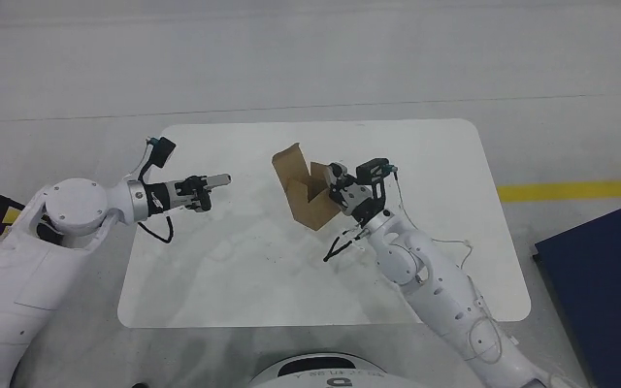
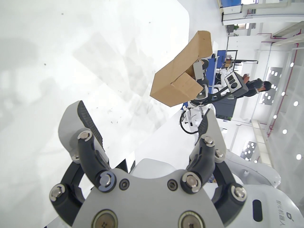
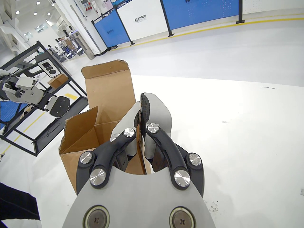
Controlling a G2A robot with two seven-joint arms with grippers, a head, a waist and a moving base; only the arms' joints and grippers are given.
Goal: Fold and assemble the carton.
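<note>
1. The table point(image 1: 243, 276) is white, with round corners and a few small dark marks on it.
2. The brown cardboard box point(image 1: 303, 184) point(image 2: 180, 77) point(image 3: 106, 96) is near the middle of the table. It is tipped to one side, its top is open and one tall flap sticks up.
3. The right gripper point(image 1: 328, 189) point(image 3: 142, 102) is squeezed tight on one wall of the box, with one finger inside and one outside.
4. The left gripper point(image 1: 221, 179) point(image 2: 144, 107) is over the left part of the table, well apart from the box. Its fingers are spread wide and hold nothing.
5. The floor point(image 1: 291, 58) is pale grey with a yellow stripe point(image 1: 558, 189).
6. Blue and white screens point(image 3: 190, 5) stand far off in the big, bright room.
</note>
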